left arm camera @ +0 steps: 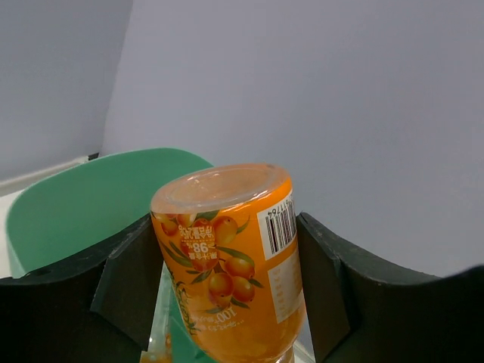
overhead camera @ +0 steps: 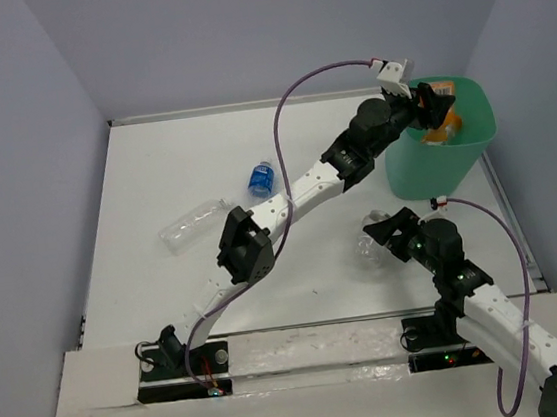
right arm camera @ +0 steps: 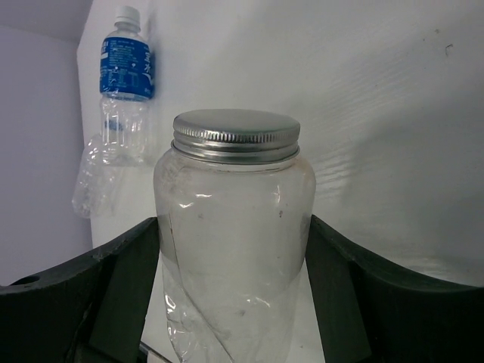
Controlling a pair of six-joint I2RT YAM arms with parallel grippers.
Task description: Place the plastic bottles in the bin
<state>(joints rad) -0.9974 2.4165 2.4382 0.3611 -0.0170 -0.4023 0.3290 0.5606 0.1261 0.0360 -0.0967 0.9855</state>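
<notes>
Dark fingers of the left gripper crowd the bottom of the left wrist view, clamped on both sides of the orange bottle, which tilts with its flat base toward the lens. Behind it on the left curves the mint-green wall of the bin. The bottle's neck is cut off at the lower edge, and a scrap of orange low down is too small to identify.

Over to the right wrist: the right gripper has its fingers pressed against both sides of a clear jar with a silver screw lid, the white table behind it. Well beyond lies the blue-label bottle, white cap pointing away. A crumpled clear shape below it could be its own body or another bottle; I cannot tell.

Up top, more is visible: the blue-label bottle and a flattened clear bottle lie apart on the table, left of centre. The left arm reaches across and holds its bottle over the bin's mouth at far right. The right gripper and jar sit just in front of the bin.
</notes>
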